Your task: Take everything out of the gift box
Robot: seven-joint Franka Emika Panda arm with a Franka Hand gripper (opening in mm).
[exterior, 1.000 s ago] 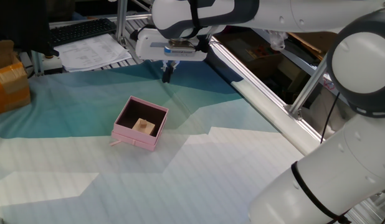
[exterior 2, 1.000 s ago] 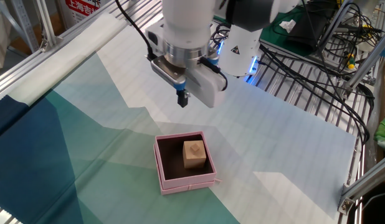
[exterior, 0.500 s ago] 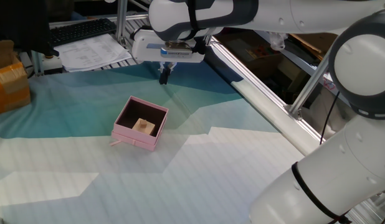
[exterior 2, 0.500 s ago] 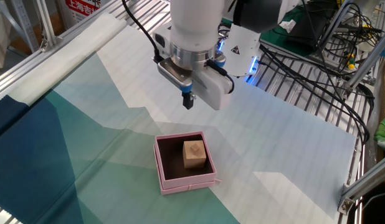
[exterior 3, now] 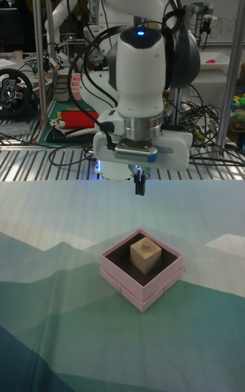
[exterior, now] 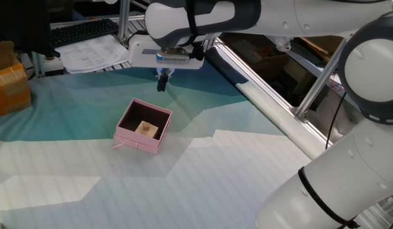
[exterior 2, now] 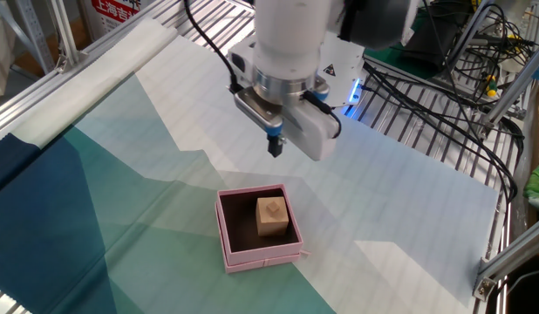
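The pale-pink gift box (exterior: 128,136) (exterior 2: 227,246) (exterior 3: 116,278) sits on the patterned cloth, dark brown inside. In it stands a light-tan cube (exterior: 147,129) (exterior 2: 272,215) (exterior 3: 144,255) with a tiny tan-brown piece (exterior 2: 272,209) (exterior 3: 143,245) on top. My gripper (exterior: 162,84) (exterior 2: 275,146) (exterior 3: 139,187) hangs above and behind the box, apart from it. Its fingers are pressed together with nothing between them.
An orange-brown taped carton (exterior: 9,86) stands at the far left edge. Papers (exterior: 95,52) and a keyboard (exterior: 82,30) lie behind the cloth. Metal frame rails (exterior: 266,83) run along the table's right side. Cables (exterior 2: 435,78) crowd the back.
The gripper has drifted sideways over the cloth, towards the spot above the box, staying shut. The box and the cube have not moved.
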